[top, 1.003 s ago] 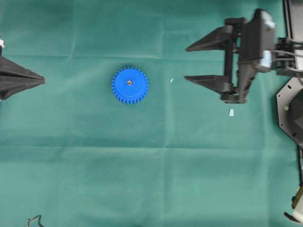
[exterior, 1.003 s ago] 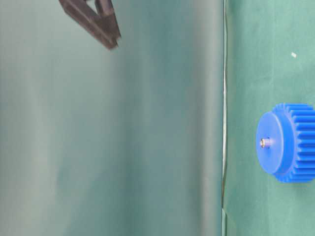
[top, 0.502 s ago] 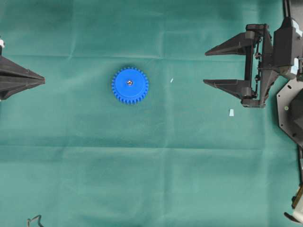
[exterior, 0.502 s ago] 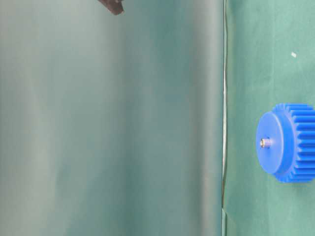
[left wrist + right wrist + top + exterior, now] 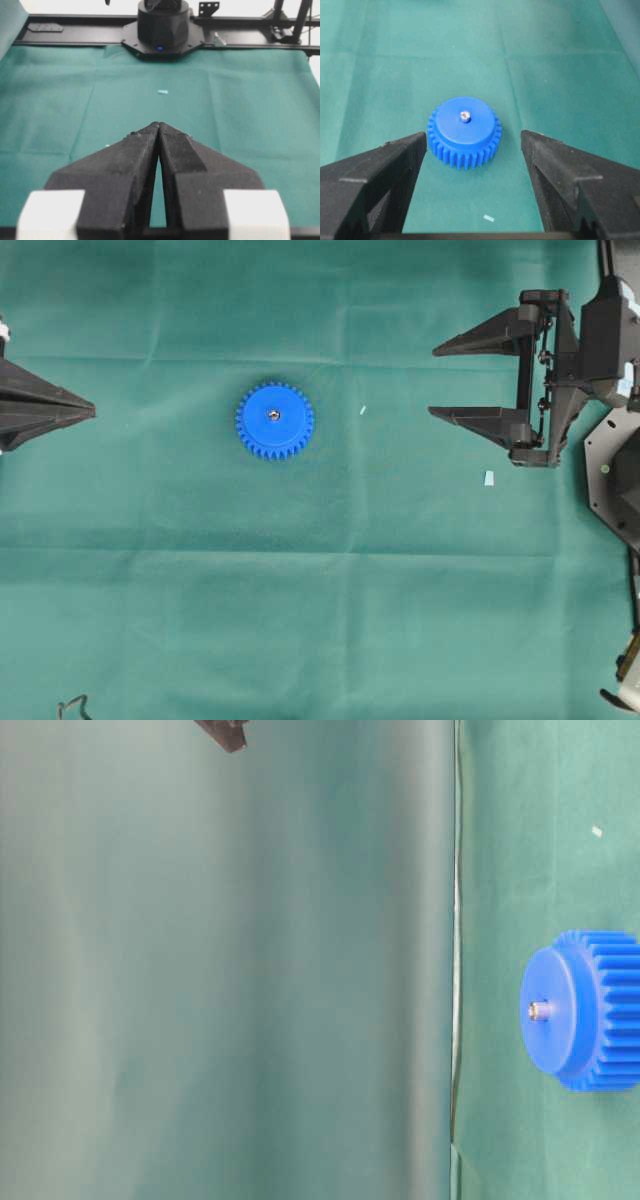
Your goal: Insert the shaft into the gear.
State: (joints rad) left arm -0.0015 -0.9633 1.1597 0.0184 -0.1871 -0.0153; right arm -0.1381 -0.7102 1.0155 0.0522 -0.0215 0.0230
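Note:
The blue toothed gear [image 5: 274,420] lies flat on the green cloth, left of centre in the overhead view. The shaft [image 5: 274,415] stands in its centre hole, with a silvery end poking up [image 5: 465,116] [image 5: 537,1011]. My right gripper [image 5: 432,381] hangs open at the right, well away from the gear and empty; in the right wrist view the gear [image 5: 464,132] lies ahead between its spread fingers [image 5: 395,160]. My left gripper [image 5: 93,412] rests at the left edge, shut with nothing between its fingertips [image 5: 159,125].
A small pale-blue scrap [image 5: 489,478] lies below the right gripper and a tiny white fleck [image 5: 363,410] right of the gear. The opposite arm's black base [image 5: 162,30] and a black rail stand at the cloth's far edge.
My right gripper drew back to the right, away from the gear, during the first half second and has since held still, open throughout. The gear, shaft and left gripper have not moved.

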